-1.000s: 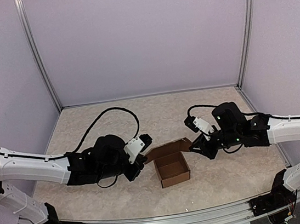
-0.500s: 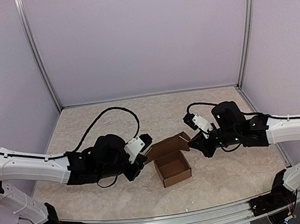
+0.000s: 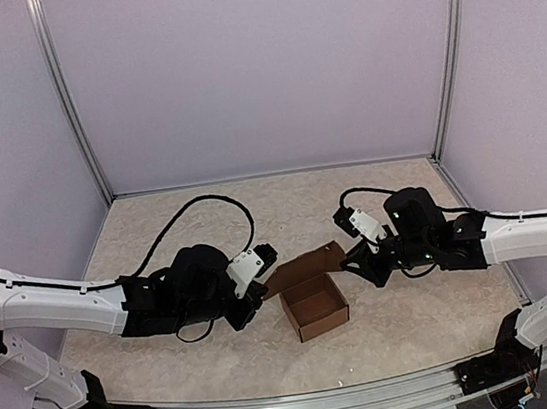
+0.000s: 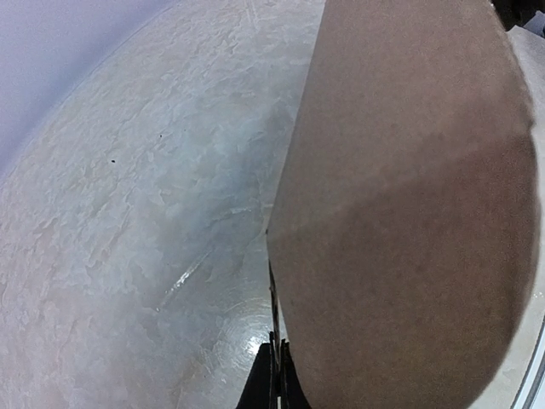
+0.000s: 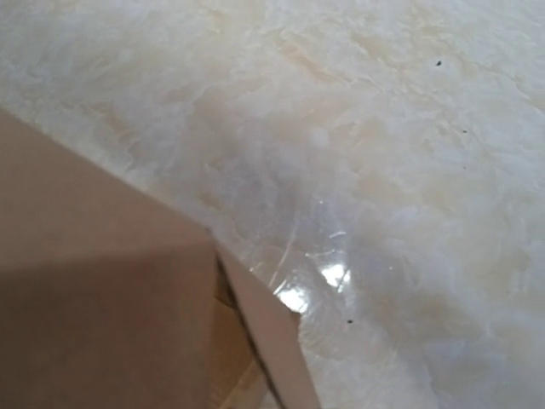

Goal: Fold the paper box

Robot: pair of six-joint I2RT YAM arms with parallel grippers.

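The close-ups give very little away. The left wrist camera is filled on its right side by a blurred brown wall of the paper box [image 4: 400, 213], with both dark fingertips, closed together, poking in at the bottom edge beside the cardboard. Whether that pair has any grip on the card cannot be told. The right wrist camera shows none of its own fingers, just a cardboard corner [image 5: 94, 307] cutting in from the lower left over the tabletop.

From above, the paper box [image 3: 314, 308] sits open-topped near the middle of the table [image 3: 393, 194], between the two arms, with its lid flap [image 3: 307, 266] standing up along the far side. The left gripper [image 3: 260, 287] is at the flap's left end and the right gripper [image 3: 348, 263] at its right end. Both tips are dark against dark housings, so contact cannot be read for either one.

Against a second ago, the right arm has edged in toward the box, and the flap's right end sits higher and further back. The left arm has held its pose and the box body has not shifted.

The table is a pale, marbled surface with bright glare spots. A black cable [image 3: 214, 200] loops across it behind the left arm. Plain lavender walls [image 3: 255, 66] close in three sides, with metal uprights [image 3: 70, 100] at the corners and a metal rail [image 3: 280, 403] along the near edge.
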